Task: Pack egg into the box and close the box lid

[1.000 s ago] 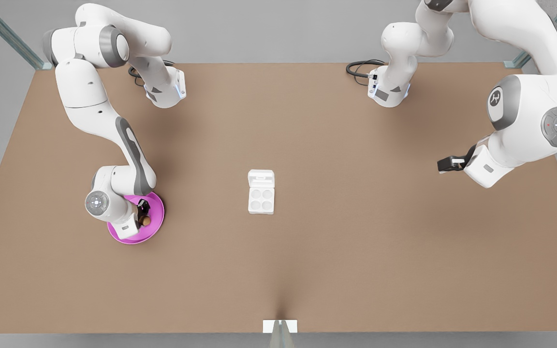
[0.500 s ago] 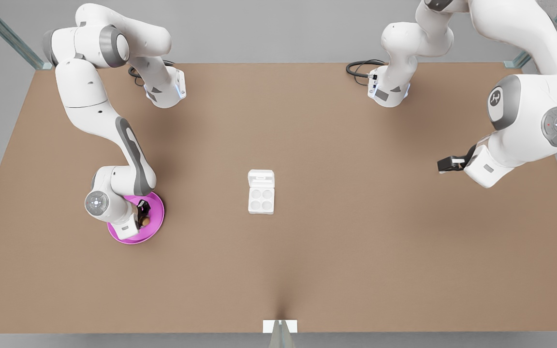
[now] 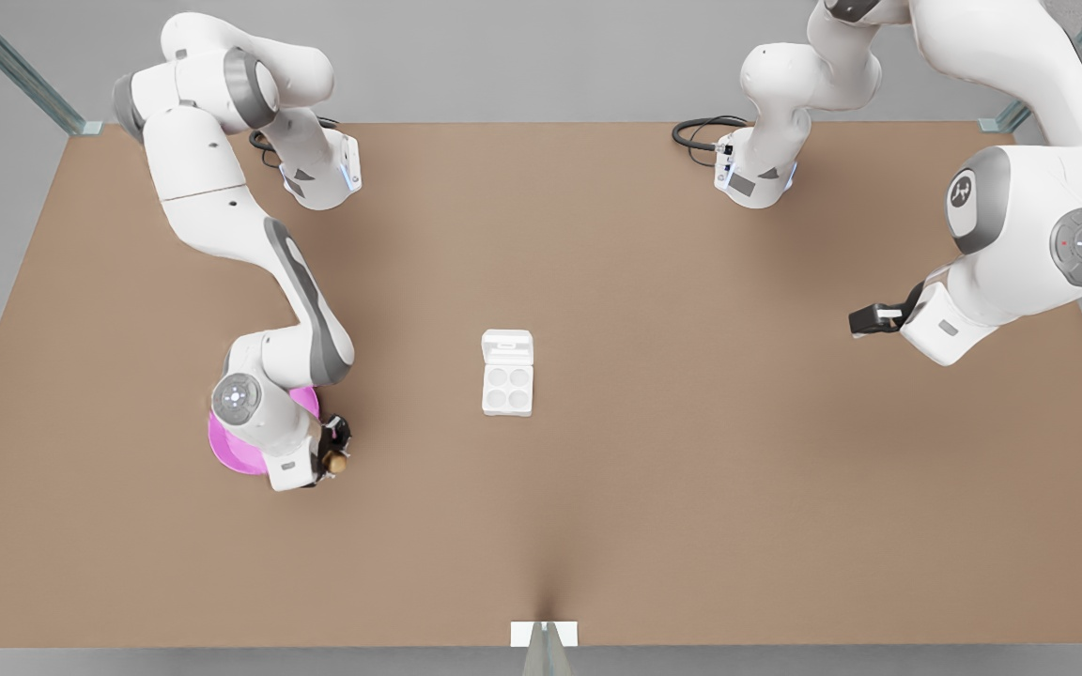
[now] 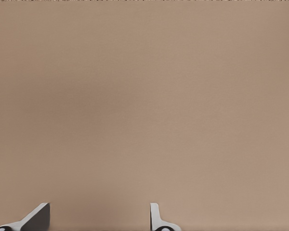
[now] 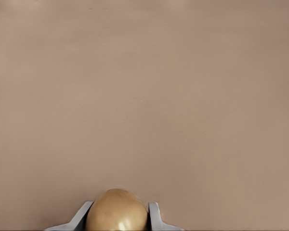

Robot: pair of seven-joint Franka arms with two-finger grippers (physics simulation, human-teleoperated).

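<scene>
**Egg lifted clear of plate**

Moved since 0.5 s ago: your right gripper (image 3: pixel 334 460) has left the pink plate (image 3: pixel 222 449), now at the front view's left beside it, pinching 1 egg (image 5: pixel 117 210). Box (image 3: pixel 507 388) sits mid-table, 4 cups bare, box lid (image 3: pixel 507 345) flat open. Left gripper (image 3: pixel 862 321) waits far right, fingers (image 4: pixel 36 216) spread.

The egg (image 3: pixel 337 462) is tan-brown with a pale glossy spot. The box (image 3: pixel 507 389) and its lid (image 3: pixel 507 345) are plain white. The plate (image 3: pixel 224 445) is bright pink. The surface (image 3: pixel 654 488) is flat brown. The arms are white with grey joints, and the cable (image 3: pixel 699 130) is black.
</scene>
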